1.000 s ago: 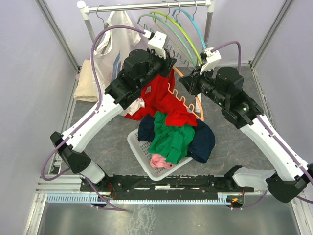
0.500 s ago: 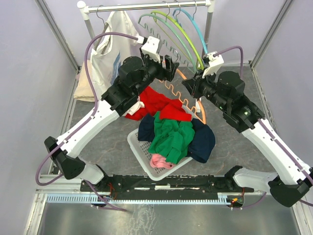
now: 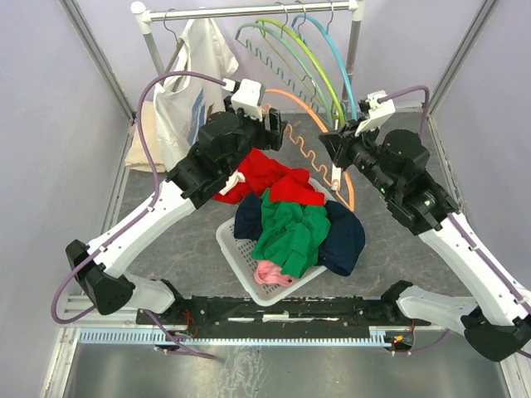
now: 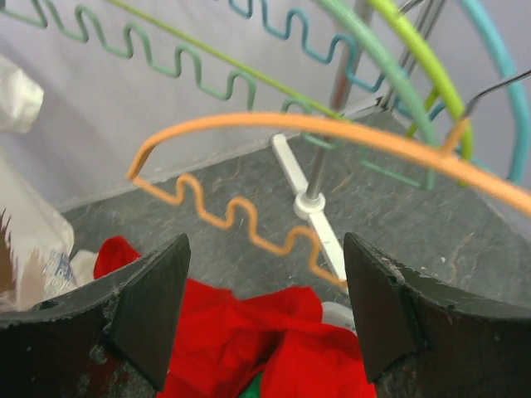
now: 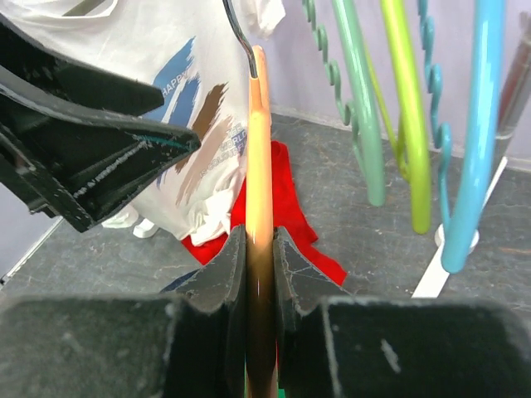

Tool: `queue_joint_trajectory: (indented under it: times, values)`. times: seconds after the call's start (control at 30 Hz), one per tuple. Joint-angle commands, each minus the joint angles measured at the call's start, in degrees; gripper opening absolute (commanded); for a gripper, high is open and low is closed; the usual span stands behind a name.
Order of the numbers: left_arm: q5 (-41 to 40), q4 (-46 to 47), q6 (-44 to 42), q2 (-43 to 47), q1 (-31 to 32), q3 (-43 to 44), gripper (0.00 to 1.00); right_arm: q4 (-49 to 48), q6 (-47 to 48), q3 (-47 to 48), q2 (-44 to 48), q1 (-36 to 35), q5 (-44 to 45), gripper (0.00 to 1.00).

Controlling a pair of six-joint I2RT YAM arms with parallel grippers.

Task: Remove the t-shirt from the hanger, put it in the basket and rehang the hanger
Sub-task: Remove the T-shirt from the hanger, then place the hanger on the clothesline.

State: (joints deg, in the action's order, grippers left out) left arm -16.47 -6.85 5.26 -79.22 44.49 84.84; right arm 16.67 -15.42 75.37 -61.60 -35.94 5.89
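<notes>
Closest to me, a white laundry basket [image 3: 235, 250] sits on the grey table [image 3: 178, 240] between the two arms. It is heaped with a green garment [image 3: 290, 232], a navy one [image 3: 344, 240] spilling over its right side, and a bit of pink cloth [image 3: 272, 274] at the front.

The red t-shirt [image 3: 265, 176] lies crumpled just behind that heap. Part of it rests on the pile and part trails onto the table at the basket's far-left edge, and it is off the hanger entirely.

Above the shirt hangs the left gripper [image 4: 265, 315], its jaws spread wide with nothing between them. The red cloth shows below the gap in the wrist view.

Across from it, the right gripper [image 5: 260, 257] is pinched tight on one arm of the orange hanger [image 3: 299, 101]. It holds the hanger up in the air, bare, with the wavy lower bar sloping down toward the basket. The hanger's metal hook [image 5: 241, 33] points away from the jaws.

Farther back, a metal rail [image 3: 249, 11] carries three empty hangers: a teal-green one [image 3: 264, 30], a lime one [image 3: 309, 56] and a blue one [image 3: 333, 48]. To their left on the same rail, a white printed t-shirt [image 3: 187, 91] hangs from a hanger.
</notes>
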Motion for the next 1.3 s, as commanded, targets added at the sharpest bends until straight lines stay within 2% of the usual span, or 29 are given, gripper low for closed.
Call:
queue_joint_trajectory:
  times: [0.0,0.37,0.53,0.73,1.27]
  values:
    - [-4.1,-0.92,1.45,1.88,-0.34,-2.58,0.81,-6.95,2.75,0.85,3.17,0.08,3.49,0.02]
    - [2.03,2.92,8.09,0.04,-3.91,-10.8,0.84,-9.4,4.5,2.09,3.95,0.08,1.7,0.02]
    - [4.54,3.5,8.99,-3.21,-4.79,-11.5,0.87,-10.61,4.91,4.0,2.24,0.06,1.91,0.02]
    - [5.21,4.65,10.83,-4.24,-5.62,-14.21,0.91,-9.56,5.94,10.54,-4.08,0.03,0.52,0.02]
    - [5.85,8.3,15.17,-0.38,-5.74,-19.68,0.91,-14.14,7.23,26.15,-22.54,0.08,-1.33,0.02]
